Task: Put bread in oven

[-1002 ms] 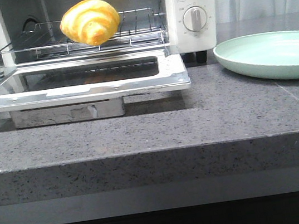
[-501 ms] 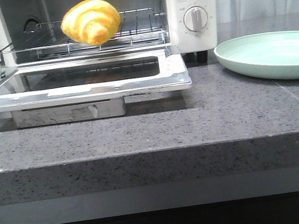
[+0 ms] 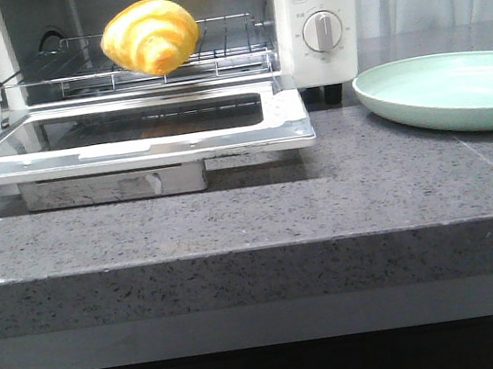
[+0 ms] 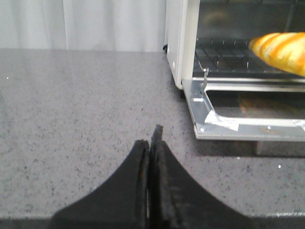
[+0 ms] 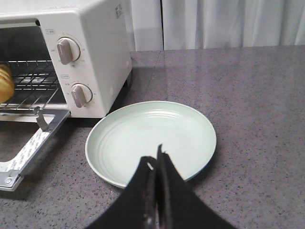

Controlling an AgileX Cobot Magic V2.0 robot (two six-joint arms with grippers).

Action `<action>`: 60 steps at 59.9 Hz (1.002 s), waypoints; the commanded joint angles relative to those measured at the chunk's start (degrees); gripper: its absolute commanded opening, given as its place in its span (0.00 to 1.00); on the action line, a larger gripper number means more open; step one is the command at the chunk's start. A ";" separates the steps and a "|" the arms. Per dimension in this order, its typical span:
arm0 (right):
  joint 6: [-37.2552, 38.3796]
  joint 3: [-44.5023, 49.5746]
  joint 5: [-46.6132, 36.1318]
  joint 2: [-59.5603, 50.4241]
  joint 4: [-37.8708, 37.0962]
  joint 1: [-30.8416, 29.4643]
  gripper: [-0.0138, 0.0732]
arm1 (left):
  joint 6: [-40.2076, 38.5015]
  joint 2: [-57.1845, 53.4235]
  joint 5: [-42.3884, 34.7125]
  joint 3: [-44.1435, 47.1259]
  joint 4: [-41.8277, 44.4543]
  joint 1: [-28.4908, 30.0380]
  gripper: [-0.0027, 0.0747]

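The golden-yellow swirled bread (image 3: 150,36) lies on the wire rack (image 3: 226,48) inside the cream-white oven (image 3: 317,7), whose glass door (image 3: 128,137) hangs open and flat. The bread also shows in the left wrist view (image 4: 281,45) and, as a sliver, in the right wrist view (image 5: 5,83). Neither gripper shows in the front view. My left gripper (image 4: 151,138) is shut and empty, low over the counter, on the open side of the oven, short of its door corner. My right gripper (image 5: 155,157) is shut and empty above the near rim of the pale green plate (image 5: 152,138).
The green plate (image 3: 446,90) sits on the grey speckled counter (image 3: 323,201) right of the oven. The open door (image 4: 248,124) juts toward the counter's front edge. Two dial knobs (image 5: 81,94) face forward. White curtains hang behind.
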 commanded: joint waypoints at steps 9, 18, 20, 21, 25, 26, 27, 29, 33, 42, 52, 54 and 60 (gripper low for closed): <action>-0.25 -1.31 -4.74 0.29 0.27 -0.01 0.09 | -0.59 -1.06 -7.37 4.47 0.08 0.69 0.01; -0.25 -1.25 -4.60 0.29 0.27 -0.01 0.09 | -0.59 -1.06 -3.82 4.31 0.08 0.69 0.01; -0.25 -1.25 -4.54 0.29 0.27 -0.01 0.09 | -0.59 -1.06 -3.82 4.31 0.08 0.69 0.01; -0.25 -1.25 -4.54 0.29 0.27 -0.01 0.09 | -0.59 -1.06 -3.82 4.31 0.08 0.69 0.01; -0.25 -1.25 -4.54 0.29 0.27 -0.01 0.09 | -0.59 -0.94 -3.82 4.31 0.08 0.69 0.01; -0.25 -1.25 -4.54 0.29 0.27 -0.01 0.09 | -0.59 -0.94 -3.82 4.31 0.08 0.69 0.01; -0.25 -1.25 -4.54 0.29 0.27 -0.01 0.09 | -0.59 -0.94 -3.82 4.31 0.08 0.69 0.01; -0.25 -1.25 -4.54 0.29 0.27 -0.01 0.09 | -0.59 -0.94 -3.82 4.31 0.08 0.69 0.01; -0.25 -1.25 -4.54 0.29 0.27 -0.01 0.09 | -0.59 -0.94 -3.82 4.31 0.08 0.69 0.01; -0.25 -1.25 -4.54 0.29 0.27 -0.01 0.09 | -0.59 -0.94 -3.82 4.31 0.08 0.69 0.01; -0.25 -1.25 -4.54 0.29 0.27 -0.01 0.09 | -0.59 -0.94 -3.82 4.31 0.08 0.69 0.01; -0.25 -1.25 -4.54 0.29 0.27 -0.01 0.09 | -0.59 -0.94 -3.82 4.31 0.08 0.69 0.01; -0.25 -1.25 -4.54 0.29 0.27 -0.01 0.09 | -0.59 -0.94 -3.82 4.31 0.08 0.69 0.01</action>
